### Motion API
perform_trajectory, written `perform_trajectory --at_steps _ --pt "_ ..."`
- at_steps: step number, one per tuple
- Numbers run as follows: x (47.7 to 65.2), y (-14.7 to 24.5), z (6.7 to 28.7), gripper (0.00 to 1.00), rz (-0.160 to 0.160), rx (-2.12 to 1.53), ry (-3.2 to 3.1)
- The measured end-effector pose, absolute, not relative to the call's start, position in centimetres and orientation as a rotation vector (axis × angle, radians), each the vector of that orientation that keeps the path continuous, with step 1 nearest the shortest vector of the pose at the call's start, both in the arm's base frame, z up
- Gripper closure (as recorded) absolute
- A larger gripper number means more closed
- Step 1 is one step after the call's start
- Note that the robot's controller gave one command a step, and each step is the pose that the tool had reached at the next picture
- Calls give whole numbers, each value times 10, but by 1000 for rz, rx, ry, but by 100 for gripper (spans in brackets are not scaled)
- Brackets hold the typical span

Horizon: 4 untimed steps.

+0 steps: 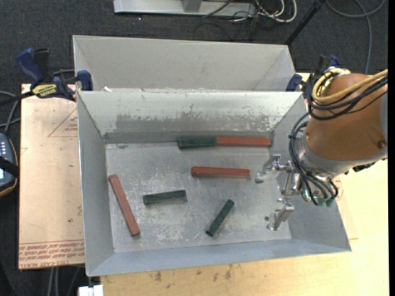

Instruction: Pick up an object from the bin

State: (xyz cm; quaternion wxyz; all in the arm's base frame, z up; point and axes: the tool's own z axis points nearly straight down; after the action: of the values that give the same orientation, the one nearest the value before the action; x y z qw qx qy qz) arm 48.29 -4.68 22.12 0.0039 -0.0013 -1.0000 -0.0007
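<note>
Over the camera's right-hand end of the bin [92, 177], the claw [274, 195] is hanging spread wide and empty.

Its two fingers are standing apart with nothing between them and bare metal floor beneath, so no pick is under way yet. Nearest, a red-brown bar [220, 172] is lying flat toward the bin's middle, one end pointing at the upper finger, and a short dark green block [220, 217] is lying slantwise near the lower finger. Both are sitting clear of their neighbours, which I'm judging is leaving the fingers room on either side. Trickier: a dark green bar [197, 143] and a red bar [243, 142] are lying end to end, tight against the back wall. Across the floor, another green block [165, 197] and a long red bar [123, 205] are lying well apart from the claw.
</note>
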Motion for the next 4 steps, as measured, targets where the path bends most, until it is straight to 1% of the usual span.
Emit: perform_trajectory --at_steps 1,2,3,4 --pt "485 -47 225 0 -1 0 -3142" --pt "499 -25 155 0 0 100 -3146" --pt "509 2 81 100 -1 578 -3102" --pt "509 2 81 100 -1 579 -3102"
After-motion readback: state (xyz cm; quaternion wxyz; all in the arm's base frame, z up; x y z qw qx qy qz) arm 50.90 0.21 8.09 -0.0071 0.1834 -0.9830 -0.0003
